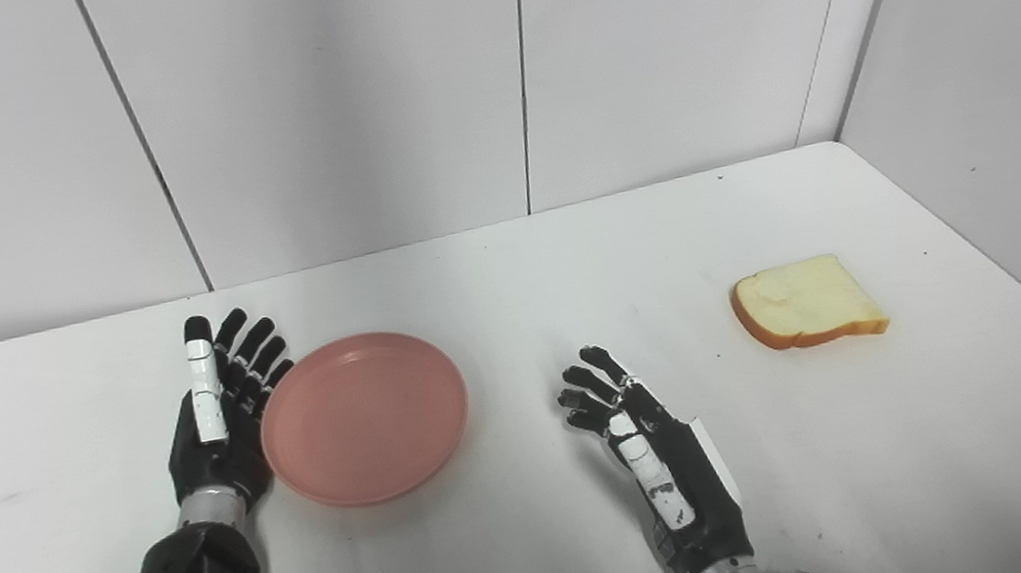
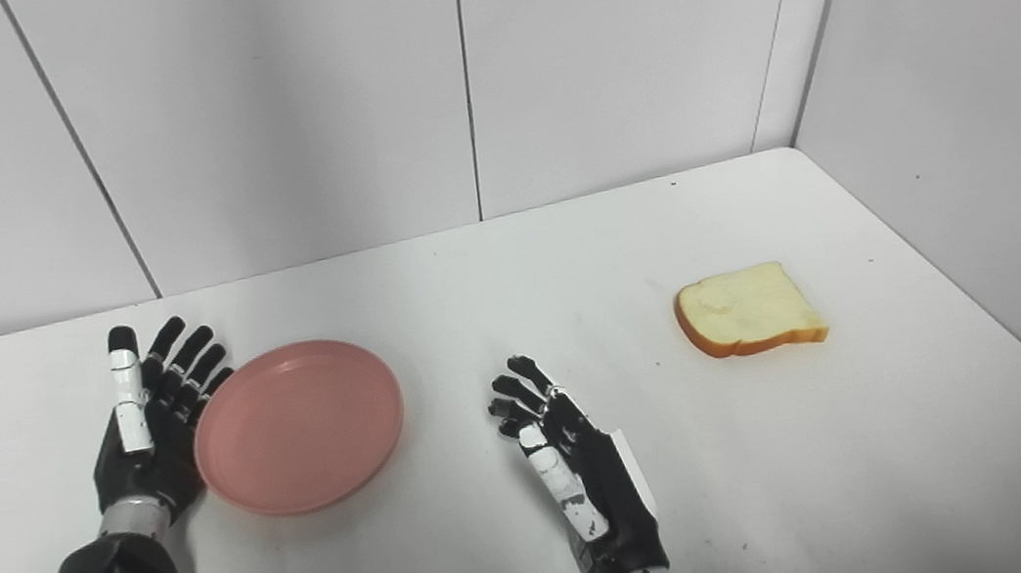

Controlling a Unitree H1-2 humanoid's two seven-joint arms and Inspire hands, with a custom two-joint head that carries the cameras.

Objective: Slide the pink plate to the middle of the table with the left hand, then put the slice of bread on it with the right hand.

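A: Where does the pink plate (image 1: 364, 417) sit relative to the left hand (image 1: 217, 419)?

B: Just to the right of it. The left hand stands edge-on against the plate's left rim, fingers stretched out and apart, gripping nothing. Palm faces the plate, so a push to the right looks like the step in hand

A: And the plate is not yet central?

B: It lies left of the middle of the white surface (image 1: 524, 541), near side. The open middle is between the plate and the right hand (image 1: 655, 450)

A: How does the plate look?

B: Round, shallow, salmon pink with a low raised rim, lying flat and empty. It looks light, so it may slide readily or spin off a push that lands off-centre

A: The right hand?

B: Resting low near the surface, well apart from the plate, fingers loosely curled but holding nothing. The slice of bread (image 1: 807, 302) lies farther off to its right and a bit beyond it, flat, pale crumb with a tan crust, its long axis running roughly left to right. The right hand is clearly the nearer one to it
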